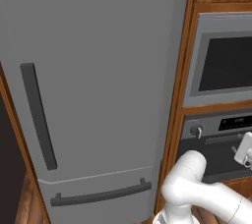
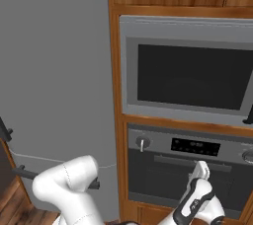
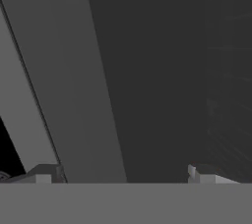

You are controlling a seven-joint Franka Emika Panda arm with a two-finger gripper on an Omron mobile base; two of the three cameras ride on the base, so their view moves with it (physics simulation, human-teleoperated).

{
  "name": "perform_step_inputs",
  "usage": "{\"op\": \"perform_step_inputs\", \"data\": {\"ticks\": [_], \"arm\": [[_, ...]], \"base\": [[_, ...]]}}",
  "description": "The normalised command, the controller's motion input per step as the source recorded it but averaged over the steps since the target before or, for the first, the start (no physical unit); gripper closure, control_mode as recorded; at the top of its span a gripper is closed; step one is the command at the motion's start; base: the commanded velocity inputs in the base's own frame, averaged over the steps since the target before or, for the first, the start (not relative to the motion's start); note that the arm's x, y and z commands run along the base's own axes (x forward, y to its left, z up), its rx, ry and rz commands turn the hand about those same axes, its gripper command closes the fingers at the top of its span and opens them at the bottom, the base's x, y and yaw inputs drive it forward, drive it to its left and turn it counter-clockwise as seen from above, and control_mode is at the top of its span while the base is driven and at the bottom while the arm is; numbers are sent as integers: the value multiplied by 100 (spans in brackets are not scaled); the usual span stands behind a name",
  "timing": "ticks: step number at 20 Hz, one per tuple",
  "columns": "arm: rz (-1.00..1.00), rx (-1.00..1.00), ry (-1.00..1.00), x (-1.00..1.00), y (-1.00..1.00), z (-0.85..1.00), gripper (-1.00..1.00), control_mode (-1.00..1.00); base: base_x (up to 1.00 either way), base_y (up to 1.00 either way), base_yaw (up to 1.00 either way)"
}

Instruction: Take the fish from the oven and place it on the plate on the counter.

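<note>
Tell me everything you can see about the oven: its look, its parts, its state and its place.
The oven is built into wooden cabinetry, below a grey-framed dark-windowed unit and right of the tall grey fridge. Its steel-looking front has a round knob at left, a dark display strip, a horizontal bar handle and a dark window. The door looks closed. The robot's open tool is right at the handle; contact cannot be told.

The steel-fronted built-in oven (image 2: 190,167) with round knob and dark display strip sits closed at the right base view's lower right.
</note>
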Motion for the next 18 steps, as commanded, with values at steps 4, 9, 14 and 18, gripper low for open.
{"op": "perform_step_inputs", "data": {"ticks": [4, 9, 14, 18], "arm": [[0, 0, 0, 20, -5, 0, -100, -100], [0, 0, -2, 12, 0, 8, -100, -100], [0, 0, -2, 1, 0, 23, -100, -100], [0, 0, 0, 8, 0, 13, -100, -100]], "base": [[0, 0, 0], [0, 0, 0], [0, 0, 0], [0, 0, 0]]}}
